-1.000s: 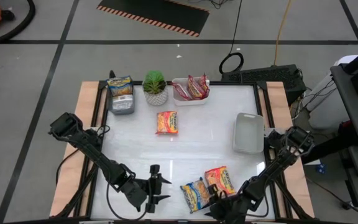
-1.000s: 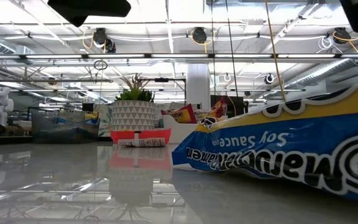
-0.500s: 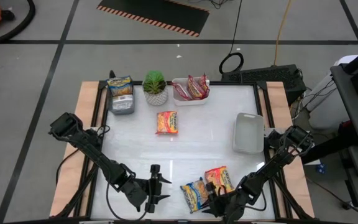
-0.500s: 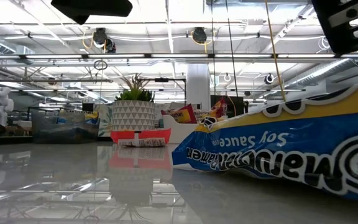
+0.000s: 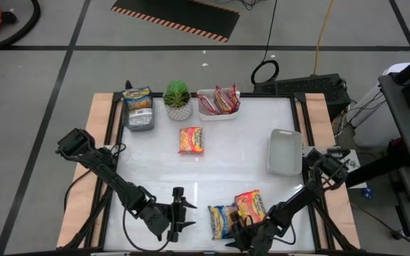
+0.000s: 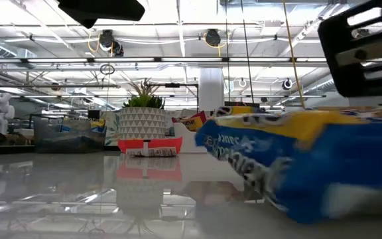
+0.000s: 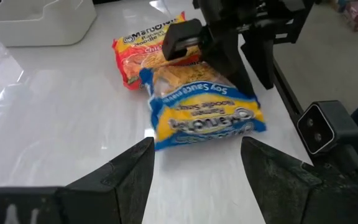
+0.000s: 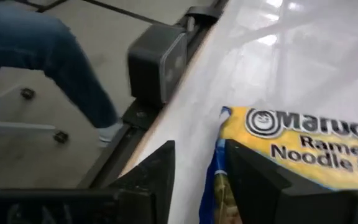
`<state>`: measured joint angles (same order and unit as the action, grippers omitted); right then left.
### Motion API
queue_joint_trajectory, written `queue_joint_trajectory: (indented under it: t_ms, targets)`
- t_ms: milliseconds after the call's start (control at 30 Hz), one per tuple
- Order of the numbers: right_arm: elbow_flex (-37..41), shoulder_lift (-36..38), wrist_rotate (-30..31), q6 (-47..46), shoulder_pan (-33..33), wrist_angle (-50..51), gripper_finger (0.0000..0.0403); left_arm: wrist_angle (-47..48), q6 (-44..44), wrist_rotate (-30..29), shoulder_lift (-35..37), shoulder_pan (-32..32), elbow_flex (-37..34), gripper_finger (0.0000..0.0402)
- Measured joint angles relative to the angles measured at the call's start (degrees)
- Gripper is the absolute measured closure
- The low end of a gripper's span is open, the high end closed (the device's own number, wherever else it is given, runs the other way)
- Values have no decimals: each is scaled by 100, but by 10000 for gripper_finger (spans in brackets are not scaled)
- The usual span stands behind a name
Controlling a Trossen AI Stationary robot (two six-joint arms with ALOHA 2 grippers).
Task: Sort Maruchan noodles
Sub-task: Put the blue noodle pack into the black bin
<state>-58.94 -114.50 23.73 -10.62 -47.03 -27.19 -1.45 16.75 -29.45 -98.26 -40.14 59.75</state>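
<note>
A blue-trimmed Maruchan noodle packet (image 5: 222,219) lies near the table's near edge, beside a red-trimmed packet (image 5: 252,204). My right gripper (image 5: 242,226) has come down at the blue packet's near right end, and its fingers stand apart in the right wrist view (image 8: 199,155). My left gripper (image 5: 186,213) waits open to the left of the blue packet (image 7: 204,112), clear of it. A third packet (image 5: 191,140) lies flat mid-table. More packets sit in a grey tray (image 5: 139,119) and a white tray (image 5: 206,108) at the far edge. My right gripper meets the blue packet at one short end, where its blue edge (image 8: 219,168) lies in the gap beside one finger (image 8: 253,180). The fingers slant down from the table's near right side. That end (image 7: 185,71) is pressed down; the other end is tipped up off the table.
A small potted plant (image 5: 177,99) stands between the two far trays. An empty grey tray (image 5: 285,151) lies at the right edge. The middle of the table is open. A person's leg in jeans (image 8: 48,56) shows beyond the table's edge.
My right gripper has come down onto the blue packet near the table's near edge. The packet has shifted and turned a little, and its end away from the gripper has tipped up off the table. The left arm has kept still.
</note>
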Motion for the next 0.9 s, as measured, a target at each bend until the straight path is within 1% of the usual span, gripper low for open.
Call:
queue_joint_trajectory:
  t_ms: [67,133,200,400,500,633,800,900]
  targets:
    - [-25,12,191,178,-2,44,263,1,-2,0,0,0,-1,156]
    - [-31,53,231,357,-2,75,262,1,-12,0,0,0,-1,156]
    - [-35,68,439,406,-2,151,264,4,-54,0,0,0,-2,156]
    - [-48,85,980,318,4,871,276,35,-203,-2,0,10,-2,156]
    - [-46,78,1319,424,4,970,288,38,-168,-1,0,19,-2,156]
    - [-36,66,1676,718,5,947,313,46,-119,-2,0,28,-2,156]
    - [-35,66,1697,1014,104,987,357,110,59,-2,2,26,-2,156]
    - [-35,66,1689,994,237,1010,389,285,267,-2,2,26,-4,156]
